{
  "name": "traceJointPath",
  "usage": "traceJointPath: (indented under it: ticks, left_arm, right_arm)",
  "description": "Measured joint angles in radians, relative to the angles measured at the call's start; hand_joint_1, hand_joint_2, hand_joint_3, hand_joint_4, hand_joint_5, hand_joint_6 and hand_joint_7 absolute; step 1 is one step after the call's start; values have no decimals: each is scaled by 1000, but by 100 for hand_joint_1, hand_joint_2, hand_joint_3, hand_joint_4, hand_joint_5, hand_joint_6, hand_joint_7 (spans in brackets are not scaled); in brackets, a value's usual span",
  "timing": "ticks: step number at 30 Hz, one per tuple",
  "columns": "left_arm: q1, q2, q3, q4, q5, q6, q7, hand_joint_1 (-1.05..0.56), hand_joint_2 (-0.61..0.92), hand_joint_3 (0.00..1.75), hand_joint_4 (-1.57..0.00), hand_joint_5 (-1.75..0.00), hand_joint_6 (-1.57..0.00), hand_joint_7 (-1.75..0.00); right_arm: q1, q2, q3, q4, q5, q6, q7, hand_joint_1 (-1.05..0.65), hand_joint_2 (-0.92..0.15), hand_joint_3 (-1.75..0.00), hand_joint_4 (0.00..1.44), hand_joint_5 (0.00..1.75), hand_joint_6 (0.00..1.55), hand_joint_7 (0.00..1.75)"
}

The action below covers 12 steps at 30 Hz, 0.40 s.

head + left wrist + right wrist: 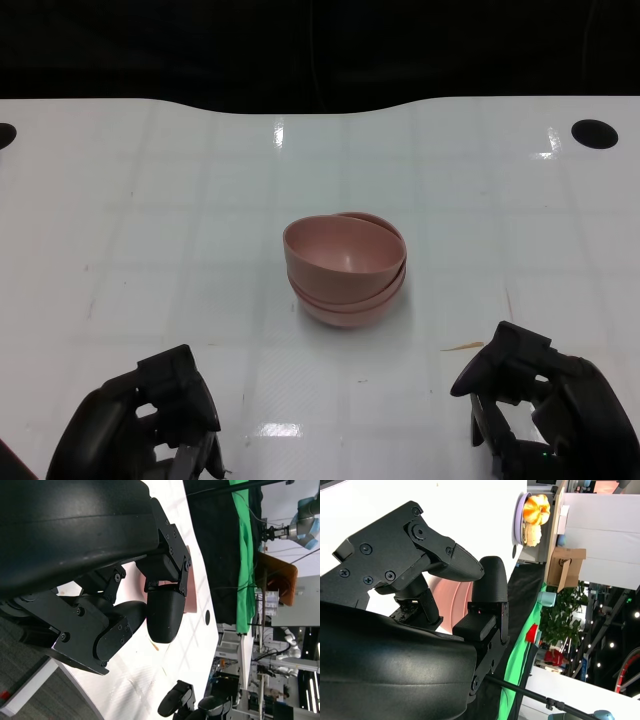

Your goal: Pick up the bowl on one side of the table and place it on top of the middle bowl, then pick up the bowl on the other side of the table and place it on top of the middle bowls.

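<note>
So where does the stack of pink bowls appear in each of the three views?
Head view: the stack of pink bowls stands at the middle of the white table, top bowl tilted.
Left wrist view: a pink strip beyond the left hand.
Right wrist view: a pink patch between the right hand's fingers.
Shared landmark: the white table.
</note>
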Motion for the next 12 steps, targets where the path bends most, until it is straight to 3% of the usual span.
traceJointPath:
  ticks: [12]
  left_arm:
    - [-22,-67,35,51,0,-44,-46,-12,59,115,-87,-175,-79,-157]
  right_arm:
    - [6,-2,-7,3,10,-2,8,-21,-58,-109,77,175,72,146]
